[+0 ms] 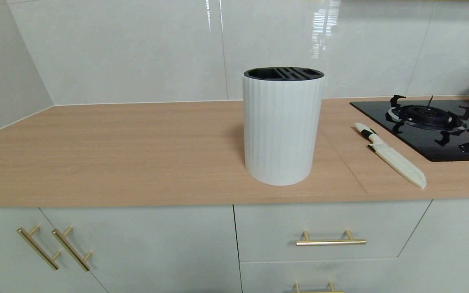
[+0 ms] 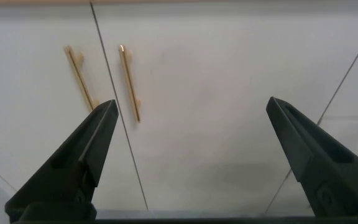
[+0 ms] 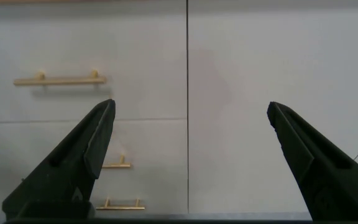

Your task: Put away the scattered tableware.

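Currently left gripper [image 2: 192, 102] is sitting wide open, gripping nothing, facing the cabinet doors [image 2: 229, 93] with their gold handles [image 2: 129, 81]. Right gripper [image 3: 191, 103] is likewise gaping wide, touching nothing, pointing at the drawer fronts [image 3: 104, 50]. Up on the wooden counter [image 1: 116, 154], the white ribbed holder [image 1: 282, 130] is standing upright near the front edge, black slotted top showing; can't tell what's inside. Knife [image 1: 391, 156] is lying flat to its right, apart from it, just beside the black hob [image 1: 417, 140], blade tip pointing toward the counter edge
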{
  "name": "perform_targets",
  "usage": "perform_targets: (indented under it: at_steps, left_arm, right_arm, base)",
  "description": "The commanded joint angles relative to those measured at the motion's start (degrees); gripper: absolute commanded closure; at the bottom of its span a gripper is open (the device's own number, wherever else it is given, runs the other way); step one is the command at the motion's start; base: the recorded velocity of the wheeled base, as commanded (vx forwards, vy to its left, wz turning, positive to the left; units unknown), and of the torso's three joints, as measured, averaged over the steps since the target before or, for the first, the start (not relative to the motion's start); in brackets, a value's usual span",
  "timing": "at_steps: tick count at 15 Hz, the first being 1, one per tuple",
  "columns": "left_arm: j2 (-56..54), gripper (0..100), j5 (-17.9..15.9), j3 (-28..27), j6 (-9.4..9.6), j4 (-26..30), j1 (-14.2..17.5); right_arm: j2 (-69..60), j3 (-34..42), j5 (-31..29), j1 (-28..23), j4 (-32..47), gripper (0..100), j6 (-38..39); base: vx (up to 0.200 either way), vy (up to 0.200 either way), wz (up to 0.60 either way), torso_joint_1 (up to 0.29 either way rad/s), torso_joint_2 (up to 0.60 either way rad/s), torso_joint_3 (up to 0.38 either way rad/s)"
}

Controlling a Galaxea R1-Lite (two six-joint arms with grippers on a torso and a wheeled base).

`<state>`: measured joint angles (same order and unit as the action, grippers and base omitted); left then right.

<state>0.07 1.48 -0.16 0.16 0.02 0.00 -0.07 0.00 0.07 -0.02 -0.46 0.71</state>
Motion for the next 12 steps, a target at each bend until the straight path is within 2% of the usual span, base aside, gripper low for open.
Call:
perform_targets:
  at_steps: [1,12]
  left_arm:
    - [0.0,0,0.0,0.0,0.02,0.0,0.0]
    - [0.0,0,0.0,0.1,0.02,0.0,0.0]
  right_arm:
    - [0.1,0.0,0.0,0.0,0.0,0,0.0]
    - [0.1,0.0,0.0,0.0,-0.1,0,0.0]
  base:
    - [0.0,0.0,0.0,0.183,-0.48,-0.276]
    - [0.0,0.0,0.0,0.212,-0.49,-0.284]
